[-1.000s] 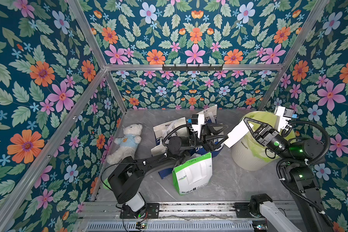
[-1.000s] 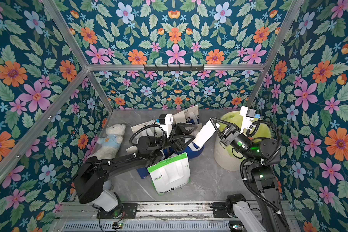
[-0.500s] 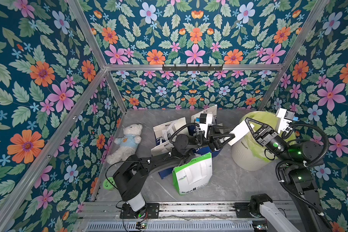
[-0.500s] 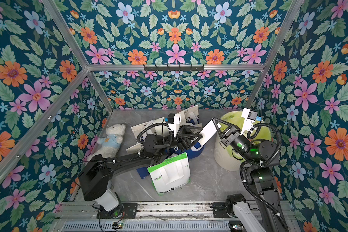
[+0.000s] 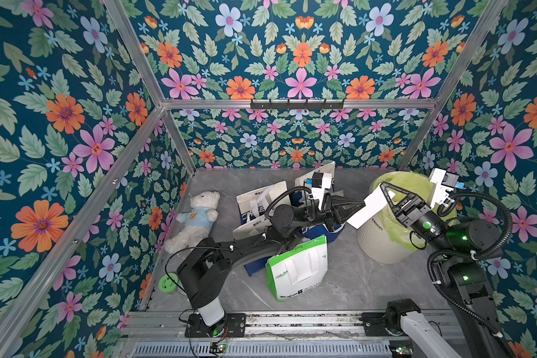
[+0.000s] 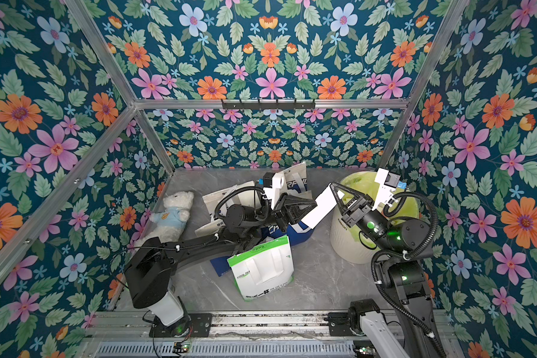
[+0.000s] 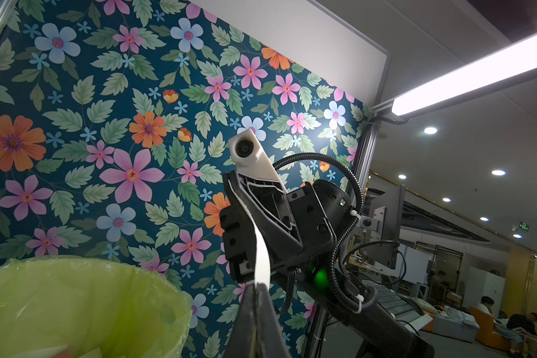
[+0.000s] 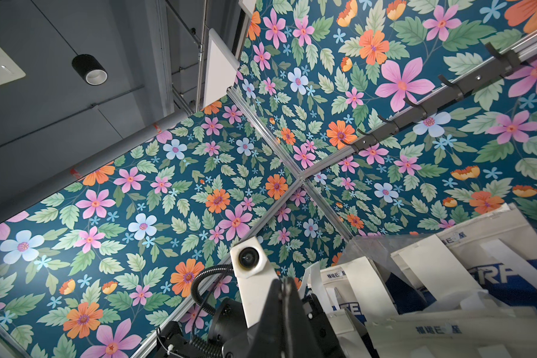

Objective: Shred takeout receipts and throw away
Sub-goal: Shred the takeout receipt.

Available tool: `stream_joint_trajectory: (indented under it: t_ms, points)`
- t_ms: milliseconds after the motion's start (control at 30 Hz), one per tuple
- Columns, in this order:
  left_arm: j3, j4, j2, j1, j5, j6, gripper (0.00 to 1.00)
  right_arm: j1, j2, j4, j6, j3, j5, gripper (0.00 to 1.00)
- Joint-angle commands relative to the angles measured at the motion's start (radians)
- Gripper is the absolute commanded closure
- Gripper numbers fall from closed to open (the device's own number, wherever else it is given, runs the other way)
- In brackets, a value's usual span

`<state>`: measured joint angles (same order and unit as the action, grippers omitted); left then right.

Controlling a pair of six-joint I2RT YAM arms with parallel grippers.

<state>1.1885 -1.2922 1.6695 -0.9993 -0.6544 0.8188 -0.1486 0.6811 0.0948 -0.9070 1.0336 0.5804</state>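
Observation:
One white takeout receipt [image 5: 366,210] hangs in the air beside the bin, stretched between both grippers. My left gripper [image 5: 363,205] is shut on its lower end, and my right gripper [image 5: 382,186] is shut on its upper end. In a top view the same receipt [image 6: 318,210] spans the left gripper [image 6: 315,203] and right gripper [image 6: 332,186]. The left wrist view shows the receipt [image 7: 262,254] edge-on, rising from my shut left gripper [image 7: 256,286]. In the right wrist view my right gripper [image 8: 286,282] is pressed shut on a thin paper edge.
A white bin with a yellow-green liner [image 5: 382,238] stands at the right, just under the right gripper. White-and-blue bags [image 5: 255,204] and a white-and-green bag [image 5: 296,272] crowd the middle of the grey floor. A teddy bear [image 5: 196,217] lies at the left wall.
My left gripper has reached rightward to the receipt and closed on its lower end. The right gripper has kept its hold and stayed in place over the bin.

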Motion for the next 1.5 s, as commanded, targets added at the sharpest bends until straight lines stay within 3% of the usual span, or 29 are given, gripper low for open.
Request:
stream_joint_trajectory:
  t_ms: [0,67,133,233,333,500,667,900,967,1167,1233,1333,1467]
  points:
    - [0.003,0.149,-0.064,0.002,-0.073,-0.135,1.00,-0.001,0.002,-0.157,0.101,0.048,0.016,0.86]
    - [0.022,0.419,-0.136,0.002,-0.104,-0.308,1.00,0.001,0.007,-0.351,0.234,0.120,0.029,0.65]
    - [0.078,0.817,-0.208,0.002,-0.111,-0.539,1.00,0.000,0.018,-0.554,0.381,0.206,0.046,0.47]
    - [0.153,1.248,-0.276,0.003,-0.087,-0.808,1.00,0.000,0.032,-0.750,0.530,0.294,0.109,0.38]
    - [0.221,1.554,-0.307,0.002,-0.066,-0.989,1.00,-0.001,0.053,-0.848,0.601,0.331,0.225,0.36]
    - [0.308,1.836,-0.313,0.003,-0.036,-1.139,1.00,0.000,0.093,-0.919,0.666,0.347,0.403,0.31]
    - [0.315,1.882,-0.328,0.002,-0.058,-1.173,1.00,0.000,0.132,-1.008,0.747,0.368,0.440,0.31]
    - [0.254,1.735,-0.365,0.004,-0.178,-1.121,1.00,-0.034,0.139,-0.990,0.760,0.327,0.439,0.33]
    - [0.240,1.700,-0.370,0.005,-0.206,-1.105,1.00,-0.086,0.158,-1.005,0.774,0.336,0.410,0.31]
    - [0.233,1.657,-0.366,0.005,-0.255,-1.077,1.00,-0.341,0.245,-1.077,0.839,0.382,0.174,0.31]
    - [0.233,1.648,-0.366,0.005,-0.258,-1.069,1.00,-0.387,0.269,-1.075,0.844,0.386,0.130,0.38]
    - [0.228,1.641,-0.370,0.005,-0.253,-1.064,1.00,-0.388,0.272,-1.040,0.826,0.371,0.130,0.56]
    - [0.221,1.639,-0.377,0.005,-0.246,-1.063,1.00,-0.389,0.255,-0.995,0.802,0.351,0.118,0.71]
